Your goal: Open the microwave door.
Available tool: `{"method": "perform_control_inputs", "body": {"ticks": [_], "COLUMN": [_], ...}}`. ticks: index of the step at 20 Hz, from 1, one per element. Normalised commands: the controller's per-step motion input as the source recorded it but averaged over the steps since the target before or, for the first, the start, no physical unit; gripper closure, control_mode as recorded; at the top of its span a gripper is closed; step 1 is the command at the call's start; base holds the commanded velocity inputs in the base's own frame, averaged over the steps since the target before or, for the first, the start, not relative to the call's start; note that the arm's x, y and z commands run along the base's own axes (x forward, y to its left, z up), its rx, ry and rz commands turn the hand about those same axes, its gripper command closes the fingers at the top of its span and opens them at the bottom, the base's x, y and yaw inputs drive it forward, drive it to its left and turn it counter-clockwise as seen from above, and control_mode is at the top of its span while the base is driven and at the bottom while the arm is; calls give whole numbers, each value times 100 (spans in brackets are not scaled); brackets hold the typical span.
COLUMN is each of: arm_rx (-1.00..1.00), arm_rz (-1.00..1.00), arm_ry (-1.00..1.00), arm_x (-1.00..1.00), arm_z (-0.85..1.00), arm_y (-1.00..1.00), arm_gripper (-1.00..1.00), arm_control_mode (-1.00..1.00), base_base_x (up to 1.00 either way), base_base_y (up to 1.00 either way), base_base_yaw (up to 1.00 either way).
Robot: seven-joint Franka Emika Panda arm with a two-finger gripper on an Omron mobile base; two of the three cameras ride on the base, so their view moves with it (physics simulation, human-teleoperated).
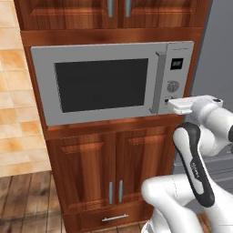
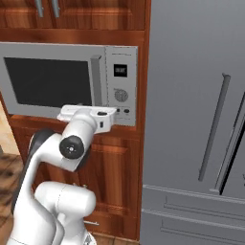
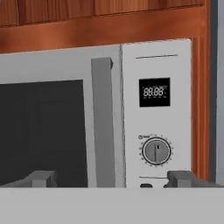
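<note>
Brown wooden cabinets (image 1: 98, 157) frame the microwave (image 1: 113, 82), set beside the grey fridge (image 2: 196, 119). Microwave door (image 1: 98, 84) is seen shut, flush, long axis horizontal, glass facing out. Handle (image 3: 103, 122) runs vertically at the door edge next to the control panel (image 3: 156, 113). Gripper (image 3: 111, 178) is held spread wide just before the handle; nothing is gripped or touched.

Built into a tall brown wooden cabinet column (image 1: 113, 36), resting on its wooden shelf rail (image 1: 109, 126): a light-grey microwave (image 1: 111, 82). Closed cabinet doors (image 1: 116, 164) and a drawer (image 1: 113, 218) below, two more doors above. Standing on a wood-plank floor (image 1: 22, 205).
</note>
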Motion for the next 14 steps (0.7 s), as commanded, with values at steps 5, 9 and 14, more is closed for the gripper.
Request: {"method": "perform_control_inputs", "body": {"ticks": [5,9,14], "arm_rx": [0,0,0], "arm_rz": [0,-1,0], "arm_ry": [-13,17,16], "arm_x": [50,66,87], "arm_z": [12,2,0], "arm_y": [7,9,15], "arm_gripper": [-100,-100,-100], "arm_control_mode": [-100,-100,-100], "base_base_x": [0,0,0], "base_base_y": [0,0,0], "base_base_yaw": [0,0,0]}}
